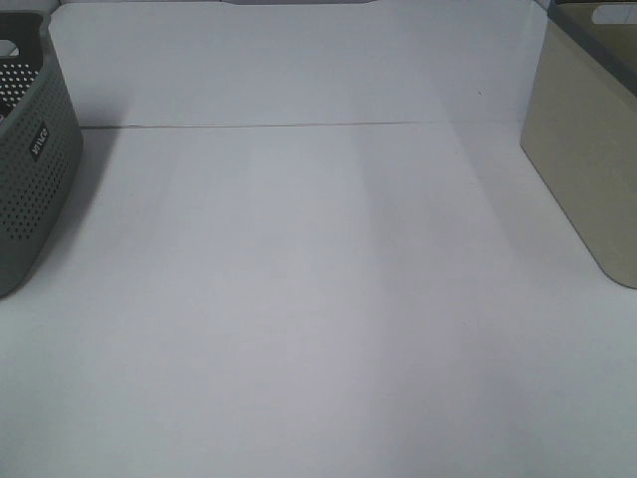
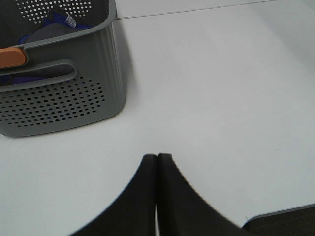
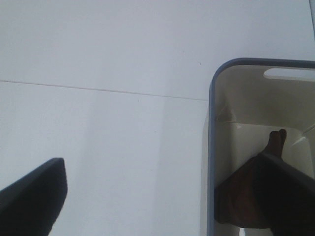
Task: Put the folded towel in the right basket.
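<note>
The folded towel (image 3: pixel 241 194), dark reddish-brown, lies inside the right basket (image 3: pixel 212 147), a cream bin with a grey rim. One corner of the cloth sticks up. The basket also shows at the right edge of the exterior high view (image 1: pixel 582 159); the towel is hidden there. My right gripper (image 3: pixel 162 162) is open, one finger over the table and the other finger (image 3: pixel 290 196) over the basket, partly covering the towel. My left gripper (image 2: pixel 157 157) is shut and empty above the bare table. Neither gripper shows in the exterior high view.
A grey perforated basket (image 1: pixel 35 149) with a small label stands at the left edge. In the left wrist view (image 2: pixel 74 93) it holds blue cloth and an orange item. The white table (image 1: pixel 299 299) continues flat beyond a thin seam.
</note>
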Action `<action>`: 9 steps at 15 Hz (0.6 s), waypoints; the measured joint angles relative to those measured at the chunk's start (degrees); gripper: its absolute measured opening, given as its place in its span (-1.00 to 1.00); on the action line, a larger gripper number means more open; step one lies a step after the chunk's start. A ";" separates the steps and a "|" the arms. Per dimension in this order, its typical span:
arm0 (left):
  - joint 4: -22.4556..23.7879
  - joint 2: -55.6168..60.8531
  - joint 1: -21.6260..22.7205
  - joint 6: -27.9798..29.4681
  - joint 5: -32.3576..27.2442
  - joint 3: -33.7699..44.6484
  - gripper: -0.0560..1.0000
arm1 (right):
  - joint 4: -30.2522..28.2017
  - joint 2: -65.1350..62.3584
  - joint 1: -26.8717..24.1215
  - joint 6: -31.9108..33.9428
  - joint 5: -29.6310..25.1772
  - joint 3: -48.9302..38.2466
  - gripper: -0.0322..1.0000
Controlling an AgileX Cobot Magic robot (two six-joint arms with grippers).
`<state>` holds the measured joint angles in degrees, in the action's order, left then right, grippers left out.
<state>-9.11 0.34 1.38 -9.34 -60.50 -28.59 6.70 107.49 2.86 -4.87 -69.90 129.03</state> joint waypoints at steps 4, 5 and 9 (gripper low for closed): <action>0.00 0.00 0.00 0.00 0.00 0.00 -0.89 | -2.58 -9.91 2.58 0.63 0.23 -11.29 0.96; 0.00 0.00 0.00 0.00 0.00 0.00 -0.89 | -3.38 -13.41 2.58 0.63 0.23 -16.67 0.96; 0.00 0.00 0.00 0.00 0.00 0.00 -0.89 | -4.01 -28.59 2.58 0.63 0.23 -41.94 0.96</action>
<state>-9.11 0.34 1.38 -9.34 -60.50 -28.59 2.69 78.90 5.44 -4.24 -69.67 87.09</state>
